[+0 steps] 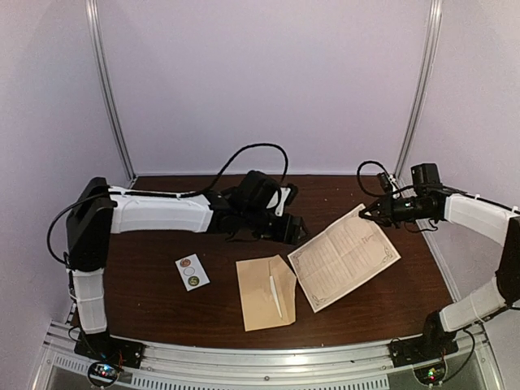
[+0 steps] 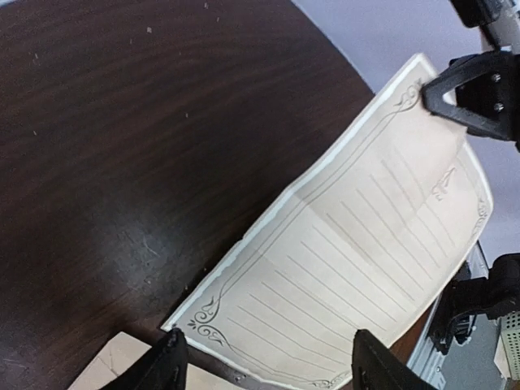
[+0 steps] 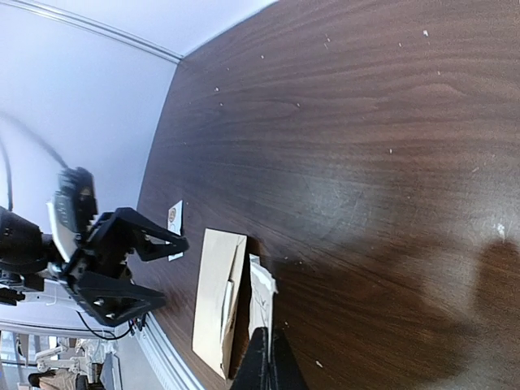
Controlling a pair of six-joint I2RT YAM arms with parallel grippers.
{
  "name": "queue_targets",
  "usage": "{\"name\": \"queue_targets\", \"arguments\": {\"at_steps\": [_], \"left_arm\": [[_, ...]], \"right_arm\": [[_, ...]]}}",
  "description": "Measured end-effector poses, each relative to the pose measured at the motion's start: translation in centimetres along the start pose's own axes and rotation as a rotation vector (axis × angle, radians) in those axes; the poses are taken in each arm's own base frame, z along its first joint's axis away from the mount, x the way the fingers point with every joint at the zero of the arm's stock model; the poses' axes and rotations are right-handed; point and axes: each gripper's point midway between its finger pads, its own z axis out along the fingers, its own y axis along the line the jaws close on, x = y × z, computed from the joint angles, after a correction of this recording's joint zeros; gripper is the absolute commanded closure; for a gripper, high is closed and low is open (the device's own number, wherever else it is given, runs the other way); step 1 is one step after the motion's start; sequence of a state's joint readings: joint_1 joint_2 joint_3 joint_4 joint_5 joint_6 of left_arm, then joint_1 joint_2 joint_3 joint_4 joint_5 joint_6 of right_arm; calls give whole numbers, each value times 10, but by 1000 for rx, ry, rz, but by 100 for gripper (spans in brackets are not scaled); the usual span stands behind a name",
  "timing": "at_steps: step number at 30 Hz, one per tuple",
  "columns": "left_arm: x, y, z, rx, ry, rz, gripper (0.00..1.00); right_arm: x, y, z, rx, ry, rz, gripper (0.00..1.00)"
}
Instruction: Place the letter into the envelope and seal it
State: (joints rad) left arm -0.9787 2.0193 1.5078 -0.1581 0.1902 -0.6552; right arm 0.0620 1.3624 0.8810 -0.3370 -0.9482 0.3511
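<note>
Top view: the left arm rises at the desk's left edge with its elbow high and its forearm level, reaching toward the middle. The left gripper hangs over the dark brown wooden desk, just beyond the left corner of the cream ruled paper letter, jaws apart and holding nothing. The right arm folds in from the right edge, and the right gripper is clamped on the letter's far corner. The tan kraft-paper envelope lies flat near the middle of the near edge, just beside the letter. The small white sticker card with round dots sits to its left, apart. There is bare wood along the far edge and at the near right corner. Left wrist view: the fingers stand wide, framing one end of the letter. The sheet bows upward to the right gripper, which pinches its corner. Bare desk lies to the left. Right wrist view: the right gripper fingers are pressed together on the letter, seen edge-on. The envelope lies just beyond, with the left gripper spread open past it. Broad bare desk lies toward the far edge.
</note>
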Motion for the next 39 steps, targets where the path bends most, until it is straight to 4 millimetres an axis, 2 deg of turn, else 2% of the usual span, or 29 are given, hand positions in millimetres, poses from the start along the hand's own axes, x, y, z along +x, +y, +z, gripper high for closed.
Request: {"name": "queue_targets", "arguments": {"at_steps": [6, 8, 11, 17, 23, 28, 34, 37, 39], "left_arm": [[-65, -45, -94, 66, -233, 87, 24], [-75, -53, -117, 86, -281, 110, 23], [-75, -56, -136, 100, -304, 138, 19], [-52, -56, -158, 139, -285, 208, 16], [-48, -55, -177, 175, -290, 266, 15], [-38, -52, -175, 178, -244, 294, 15], [-20, -66, -177, 288, -175, 340, 17], [-5, -70, -176, 344, -129, 349, 26], [6, -72, -175, 378, -97, 352, 36]], "right_arm": [[-24, 49, -23, -27, -63, -82, 100], [-28, 73, -27, -51, -69, -130, 100], [-26, 110, -29, -98, -56, -197, 100], [-6, 181, -31, -220, 1, -305, 100], [19, 226, -33, -331, 63, -363, 100], [32, 241, -32, -383, 99, -376, 100], [31, 245, -29, -396, 100, -369, 100], [31, 247, -29, -404, 100, -365, 100], [32, 250, -29, -414, 101, -368, 100]]}}
